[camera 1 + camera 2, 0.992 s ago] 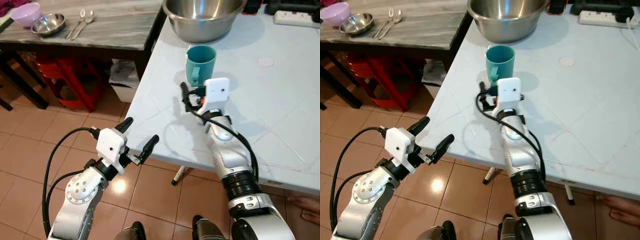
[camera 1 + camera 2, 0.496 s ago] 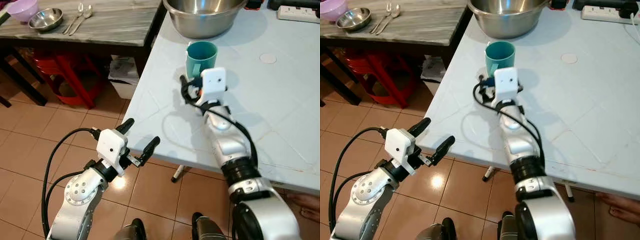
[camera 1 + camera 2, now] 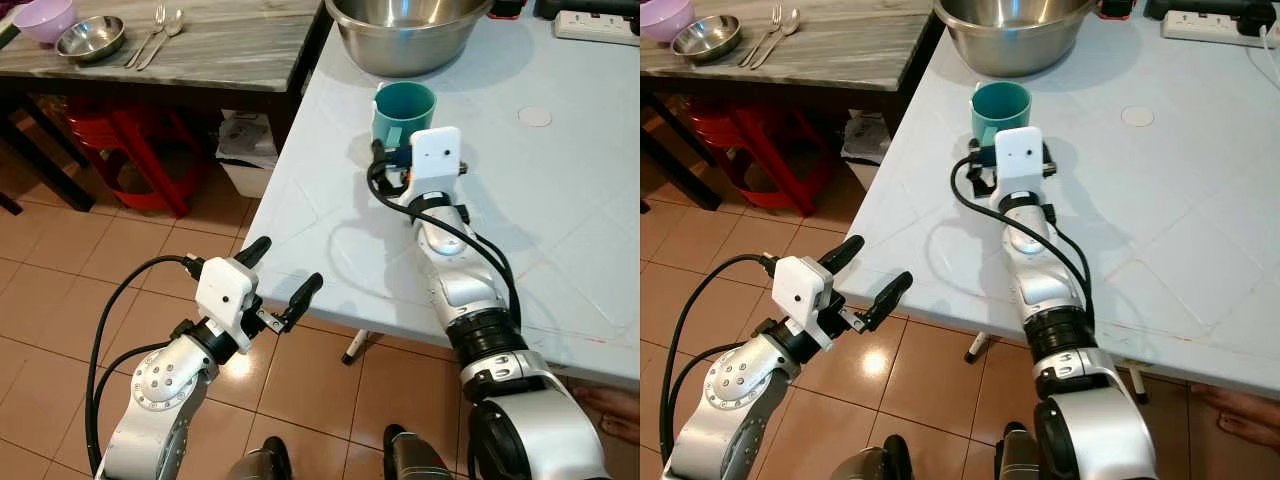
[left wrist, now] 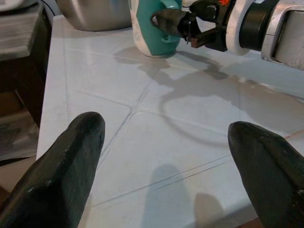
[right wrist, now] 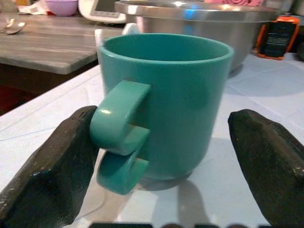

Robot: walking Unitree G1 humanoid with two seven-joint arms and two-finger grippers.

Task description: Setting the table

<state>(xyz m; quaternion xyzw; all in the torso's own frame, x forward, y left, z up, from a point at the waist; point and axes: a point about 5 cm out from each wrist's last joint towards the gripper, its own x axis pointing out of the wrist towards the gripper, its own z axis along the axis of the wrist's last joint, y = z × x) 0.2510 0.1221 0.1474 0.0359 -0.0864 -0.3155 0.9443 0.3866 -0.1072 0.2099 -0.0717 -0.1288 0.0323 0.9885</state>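
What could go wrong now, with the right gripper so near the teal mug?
The right gripper is open around the teal mug, one finger beside its handle; closing might pinch the handle and tip it. The mug stands close to the white table's edge, so a push might send it off.

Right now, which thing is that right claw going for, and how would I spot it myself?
Look at the pale blue table, at the end with the big steel mixing bowl. Just in front of that bowl stands a teal mug, upright, its handle facing the robot. The right claw sits open on either side of it, and it is the one coloured cup on that table.
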